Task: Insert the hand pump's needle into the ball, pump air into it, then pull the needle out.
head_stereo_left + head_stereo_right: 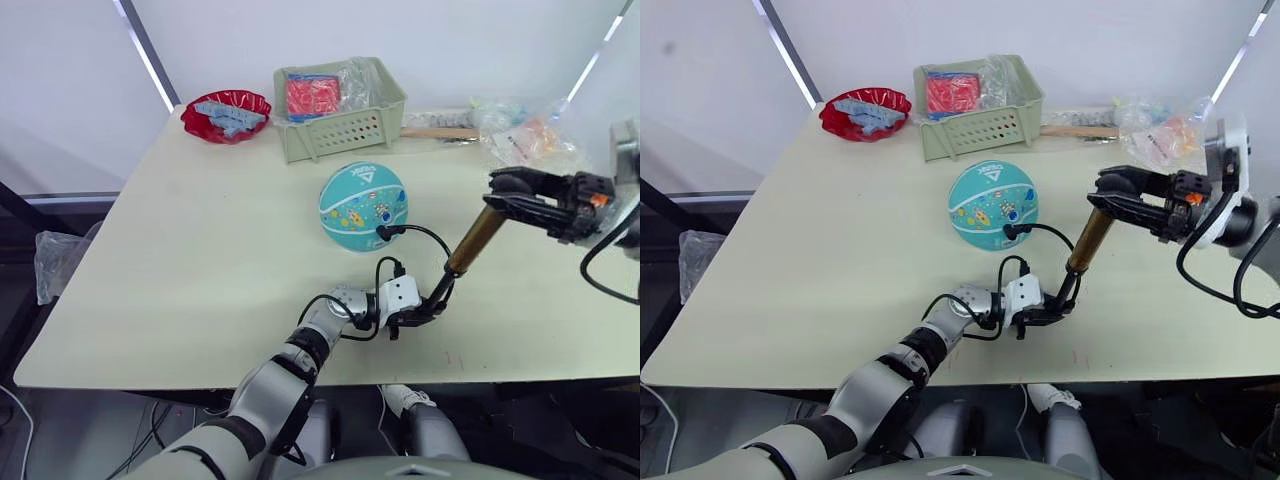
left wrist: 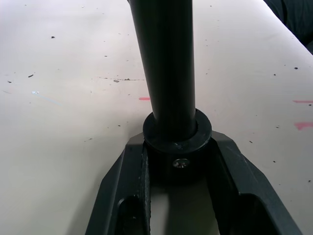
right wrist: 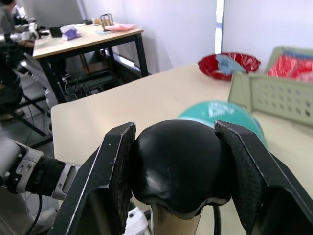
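L wrist: end effector (image 2: 178, 171) clamps hand pump (image 1: 475, 241) base; needle in ball (image 1: 362, 206).

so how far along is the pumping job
Done: the black hose already runs into the teal-turquoise rubber ball, so the needle looks inserted. In hand: left gripper clamps the base of the gold-bronze hand pump; right gripper is shut on its black handle. Left: pumping, then pulling the needle out.

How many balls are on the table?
1: the teal ball sits mid-table, just in front of the green basket. More could be hidden inside the basket.
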Controlling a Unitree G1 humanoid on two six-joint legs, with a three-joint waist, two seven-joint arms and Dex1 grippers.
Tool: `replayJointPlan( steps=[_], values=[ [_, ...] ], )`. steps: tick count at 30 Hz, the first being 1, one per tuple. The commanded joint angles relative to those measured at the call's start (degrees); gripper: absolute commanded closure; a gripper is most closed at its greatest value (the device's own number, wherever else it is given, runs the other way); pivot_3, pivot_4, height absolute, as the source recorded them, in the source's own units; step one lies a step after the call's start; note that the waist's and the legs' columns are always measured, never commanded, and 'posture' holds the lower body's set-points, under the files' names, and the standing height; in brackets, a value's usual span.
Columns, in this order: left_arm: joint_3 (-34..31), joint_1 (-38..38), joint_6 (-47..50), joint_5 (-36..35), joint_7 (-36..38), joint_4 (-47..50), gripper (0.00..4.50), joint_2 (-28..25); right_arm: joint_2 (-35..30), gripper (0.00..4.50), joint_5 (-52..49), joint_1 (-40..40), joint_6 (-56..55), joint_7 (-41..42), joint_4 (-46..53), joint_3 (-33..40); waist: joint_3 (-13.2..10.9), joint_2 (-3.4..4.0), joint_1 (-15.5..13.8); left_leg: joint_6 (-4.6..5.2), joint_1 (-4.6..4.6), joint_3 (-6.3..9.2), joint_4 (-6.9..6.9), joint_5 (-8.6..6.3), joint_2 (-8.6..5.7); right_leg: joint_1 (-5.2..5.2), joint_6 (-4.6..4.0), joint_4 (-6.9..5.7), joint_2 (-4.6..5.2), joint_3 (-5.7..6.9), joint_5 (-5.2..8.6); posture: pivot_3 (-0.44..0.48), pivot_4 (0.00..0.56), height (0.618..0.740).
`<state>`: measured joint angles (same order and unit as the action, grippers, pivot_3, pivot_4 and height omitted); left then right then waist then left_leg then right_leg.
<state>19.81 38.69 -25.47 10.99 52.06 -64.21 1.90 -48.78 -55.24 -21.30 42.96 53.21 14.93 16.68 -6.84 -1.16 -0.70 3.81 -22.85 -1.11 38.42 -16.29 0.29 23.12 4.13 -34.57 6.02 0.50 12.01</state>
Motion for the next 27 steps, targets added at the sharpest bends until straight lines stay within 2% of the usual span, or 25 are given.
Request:
replayJointPlan(
  steps=[1, 13, 20, 27],
  values=[
    [3.49, -3.81, 2.65, 4.5, 1.25, -6.03, 3.38, -1.96, 1.95, 2.43, 4.27, 3.44, -1.34, -1.6, -0.82, -2.22, 0.01, 0.0, -0.02, 0.0, 0.0, 0.01, -0.01, 0.0, 0.0, 0.0, 0.0, 0.0, 0.0, 0.0, 0.0, 0.0, 0.15, 0.738],
    [3.49, -3.9, 2.64, 4.51, 1.08, -5.93, 3.38, -1.95, 9.36, 2.43, 17.8, 13.33, -12.61, -1.47, -3.37, -12.23, 0.36, -0.23, 0.06, 0.0, 0.04, 0.04, -0.03, 0.0, 0.01, 0.0, -0.02, 0.0, -0.03, 0.03, 0.01, 0.0, 0.15, 0.738],
    [3.55, -3.97, 2.66, 4.55, 1.0, -5.99, 3.38, -2.07, 9.69, 2.43, 17.92, 13.06, -14.78, -0.56, -2.14, -10.32, 0.43, -0.18, 0.05, 0.0, 0.07, 0.02, -0.03, 0.0, 0.01, -0.02, -0.02, -0.01, -0.07, 0.05, 0.01, 0.0, 0.15, 0.738],
    [3.59, -3.86, 2.79, 4.55, 0.8, -6.19, 3.38, -1.93, 6.28, 2.43, 13.69, 7.97, -14.36, 1.63, -0.62, -4.22, 0.21, -0.03, -0.09, 0.0, 0.04, 0.01, -0.01, 0.0, 0.0, -0.01, -0.02, -0.01, -0.09, 0.05, 0.01, 0.0, 0.15, 0.738]
  ],
)
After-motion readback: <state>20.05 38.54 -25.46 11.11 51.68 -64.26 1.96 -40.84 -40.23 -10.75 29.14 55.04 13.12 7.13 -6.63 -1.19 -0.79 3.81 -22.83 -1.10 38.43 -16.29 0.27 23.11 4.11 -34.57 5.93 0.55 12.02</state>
